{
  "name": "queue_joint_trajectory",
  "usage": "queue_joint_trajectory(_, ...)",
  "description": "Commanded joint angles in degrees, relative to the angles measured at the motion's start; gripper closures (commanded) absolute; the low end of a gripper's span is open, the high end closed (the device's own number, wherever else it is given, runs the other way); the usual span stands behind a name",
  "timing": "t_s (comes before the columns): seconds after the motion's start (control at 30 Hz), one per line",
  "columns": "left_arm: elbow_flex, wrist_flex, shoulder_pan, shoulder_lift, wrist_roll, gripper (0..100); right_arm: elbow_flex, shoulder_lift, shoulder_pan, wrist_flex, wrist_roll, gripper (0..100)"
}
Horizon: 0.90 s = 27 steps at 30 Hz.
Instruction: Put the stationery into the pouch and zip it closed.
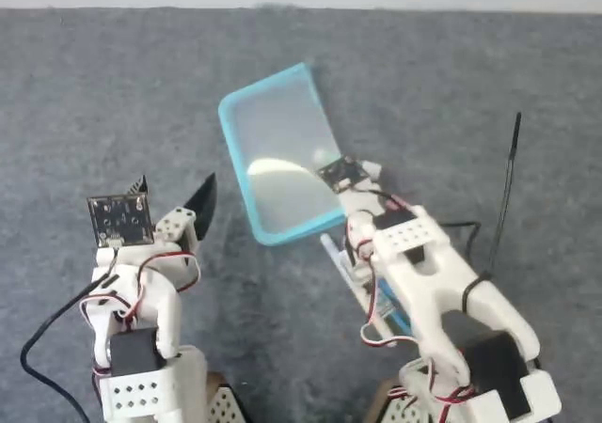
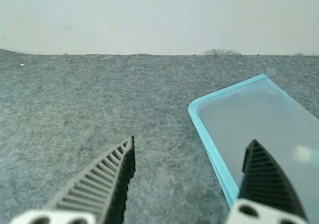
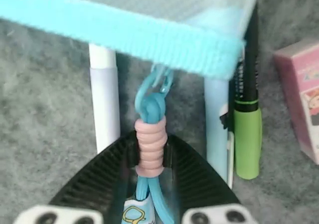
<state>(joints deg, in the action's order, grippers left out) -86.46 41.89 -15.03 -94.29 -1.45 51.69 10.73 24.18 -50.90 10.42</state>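
The right gripper [image 3: 149, 140] is clamped on the zipper pull [image 3: 151, 109], a blue cord wrapped in a pink coil, at the near right corner of the pouch [image 3: 124, 22]. The cord runs from between the shut jaws up to the teal zipper band.

Just beside the pull, on the grey table [image 1: 113, 85], lie the stationery items: a white pen [image 3: 103, 99], a pale blue pen [image 3: 217, 129], a green marker [image 3: 247, 139] and a pink eraser box [image 3: 304, 94]. All are outside the pouch, and the pens' far ends are hidden beneath its edge.

Left of the pouch, the left gripper [image 2: 192, 143] hovers over bare table, its jaws wide apart and holding nothing.

With nothing packed, the step in hand appears to be working the zipper open (whether it has parted at all cannot be told). The next move likely calls for a steady pull along the teal band. The free left gripper may need to pin the pouch so that it does not slide.
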Motion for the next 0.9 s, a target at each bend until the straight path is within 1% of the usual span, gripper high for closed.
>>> queue_joint_trajectory(0.0, 0.3, -0.8, 0.4, -0.6, -0.4, 67, -1.4, 0.0, -2.4, -2.7, 1.1, 99.2)
queue_joint_trajectory(0.1, 0.2, -0.8, 0.9, -0.6, -0.4, 67, -4.0, 3.7, -6.3, -6.9, 1.3, 99.2)
queue_joint_trajectory(0.2, 0.0, -0.4, 4.7, -0.3, -0.5, 67, -7.7, 11.6, -6.8, -13.5, 4.0, 99.2)
queue_joint_trajectory(0.27, -1.2, -0.4, 8.6, -0.3, -0.6, 67, -10.1, 18.2, -4.1, -18.3, 5.4, 99.2)
queue_joint_trajectory(0.33, -1.8, -0.4, 11.1, -0.3, -0.7, 67, -13.3, 24.2, -0.1, -23.1, 6.4, 99.2)
queue_joint_trajectory(0.43, -1.8, -0.4, 11.3, -0.3, -2.0, 67, -20.7, 29.8, 5.7, -29.5, 6.4, 99.2)
queue_joint_trajectory(0.53, -2.1, -0.6, 11.4, -0.3, -3.7, 67, -28.7, 29.4, 9.5, -34.9, 6.6, 99.2)
queue_joint_trajectory(0.67, -2.1, -0.7, 11.4, -0.2, -3.7, 67, -36.3, 26.8, 9.8, -36.0, 6.6, 99.2)
queue_joint_trajectory(0.8, -2.2, -0.8, 11.6, -0.2, -3.7, 67, -46.9, 22.7, 10.0, -42.6, 6.7, 99.2)
queue_joint_trajectory(0.87, -3.6, -1.4, 13.5, -0.2, -3.4, 68, -53.6, 20.2, 10.0, -45.1, 6.6, 99.2)
